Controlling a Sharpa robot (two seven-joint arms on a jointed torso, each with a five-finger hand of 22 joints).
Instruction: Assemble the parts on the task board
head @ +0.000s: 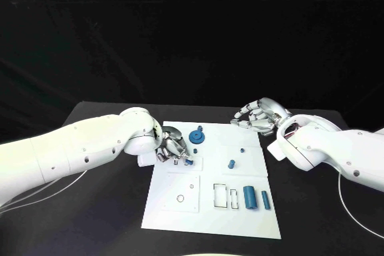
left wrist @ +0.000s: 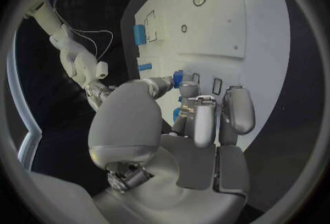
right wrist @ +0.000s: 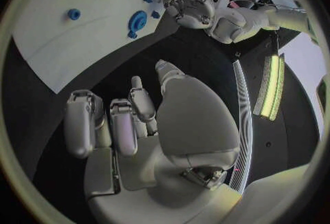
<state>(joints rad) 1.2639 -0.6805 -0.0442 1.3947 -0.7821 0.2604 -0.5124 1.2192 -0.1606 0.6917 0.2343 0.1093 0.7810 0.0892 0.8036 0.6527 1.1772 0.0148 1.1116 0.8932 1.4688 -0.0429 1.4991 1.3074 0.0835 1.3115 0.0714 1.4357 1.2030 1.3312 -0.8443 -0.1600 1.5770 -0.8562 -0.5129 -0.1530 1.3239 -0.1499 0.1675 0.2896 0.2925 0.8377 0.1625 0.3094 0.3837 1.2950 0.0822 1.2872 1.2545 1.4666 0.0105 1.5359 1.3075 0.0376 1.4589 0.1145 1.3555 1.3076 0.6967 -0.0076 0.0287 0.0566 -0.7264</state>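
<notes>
Assembly looks barely begun, I judge: my left hand (head: pixel 172 149) pinches a small blue part (head: pixel 188 161) over the task board (head: pixel 213 217), while my right hand (head: pixel 254 118) hovers curled and empty; cylinders (head: pixel 249 197) lie loose, slots (head: pixel 220 194) unfilled.

— What does the left hand (head: pixel 172 149) cover on the task board (head: pixel 210 211)?

— Its fingers hide most of a small blue part (head: pixel 188 162) at the board's left side; the part's shape cannot be told, nor whether the fingers pinch it or merely touch it.

— And from the left wrist?

— The blue part (left wrist: pixel 178 78) peeks out behind the fingertips (left wrist: pixel 187 91), mostly covered.

— The right hand (head: pixel 257 118)?

— Curled beyond the board's far right corner; its palm side is turned away, but the right wrist view shows it empty.
</notes>
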